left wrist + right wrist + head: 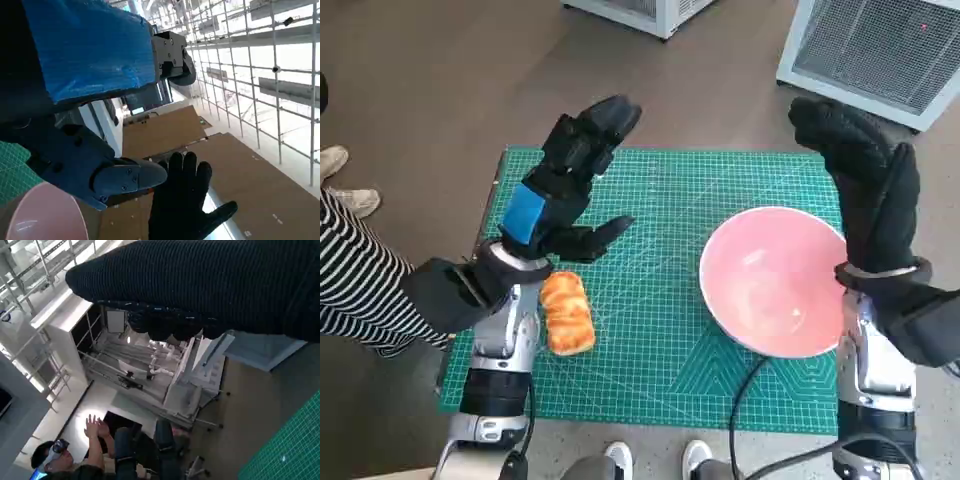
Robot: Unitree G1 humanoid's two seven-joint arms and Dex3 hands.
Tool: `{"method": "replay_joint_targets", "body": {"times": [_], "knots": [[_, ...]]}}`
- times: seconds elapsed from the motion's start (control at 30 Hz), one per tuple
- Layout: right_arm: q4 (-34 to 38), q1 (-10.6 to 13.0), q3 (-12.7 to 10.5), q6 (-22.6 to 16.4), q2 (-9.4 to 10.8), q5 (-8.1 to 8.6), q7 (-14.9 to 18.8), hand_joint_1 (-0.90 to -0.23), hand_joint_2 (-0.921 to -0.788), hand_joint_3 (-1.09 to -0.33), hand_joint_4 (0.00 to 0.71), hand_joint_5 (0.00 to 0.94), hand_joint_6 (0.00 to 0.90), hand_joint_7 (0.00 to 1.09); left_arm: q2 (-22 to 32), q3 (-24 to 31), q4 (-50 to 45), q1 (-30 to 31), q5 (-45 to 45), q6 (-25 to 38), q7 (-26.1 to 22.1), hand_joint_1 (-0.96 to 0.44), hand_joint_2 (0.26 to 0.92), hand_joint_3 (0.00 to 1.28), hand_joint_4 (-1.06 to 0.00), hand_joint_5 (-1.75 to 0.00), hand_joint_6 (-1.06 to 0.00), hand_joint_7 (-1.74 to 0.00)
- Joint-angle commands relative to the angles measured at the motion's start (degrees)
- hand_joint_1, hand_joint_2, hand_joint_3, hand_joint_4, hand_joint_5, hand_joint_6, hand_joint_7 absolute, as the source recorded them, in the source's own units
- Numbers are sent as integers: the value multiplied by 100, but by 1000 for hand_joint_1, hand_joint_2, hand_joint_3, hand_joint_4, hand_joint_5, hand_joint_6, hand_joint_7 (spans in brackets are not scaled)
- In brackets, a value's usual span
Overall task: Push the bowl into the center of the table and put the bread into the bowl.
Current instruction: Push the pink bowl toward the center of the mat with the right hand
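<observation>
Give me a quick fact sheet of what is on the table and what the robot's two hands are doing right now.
Table cover: green cutting mat
Bowl: pink bowl, empty, on the right side of the mat, not yet in the center
Bread: bread lying on the mat at the left, beside the left forearm, not in the bowl
Left hand: left hand raised above the mat, fingers apart, holding nothing
Right hand: right hand raised upright by the bowl's right rim, holding nothing
Bystanders: a person's striped clothing at the left edge

glove (pixel 210 285) above, person (pixel 75 460) perhaps seated
</observation>
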Motion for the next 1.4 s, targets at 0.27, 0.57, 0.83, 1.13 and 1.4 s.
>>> {"method": "replay_joint_targets", "body": {"times": [0.27,0.57,0.83,1.13,1.4], "knots": [[78,119,-5,58,18,12,41,-704,-921,-670,147,2,24,513,-16,-21,-69,1,-36,66,39,-386,725,533,-2,-299,1,-555],[77,111,6,76,12,-5,36,-705,-921,-670,148,2,23,515,-7,-27,-62,-27,-20,84,52,-384,724,536,1,-308,1,-558],[69,103,7,91,-3,-9,44,-715,-921,-670,148,1,22,517,5,-22,-21,-64,-18,49,31,-382,720,542,1,-308,1,-557],[59,117,-12,94,-29,18,72,-715,-921,-670,148,1,21,518,9,-21,-15,-73,-36,48,0,-383,717,548,1,-308,1,-557],[76,444,-384,-162,-317,43,145,-706,-921,-675,144,0,15,518,17,-15,-41,-35,-22,35,18,-379,715,552,1,-308,1,-556]]}}
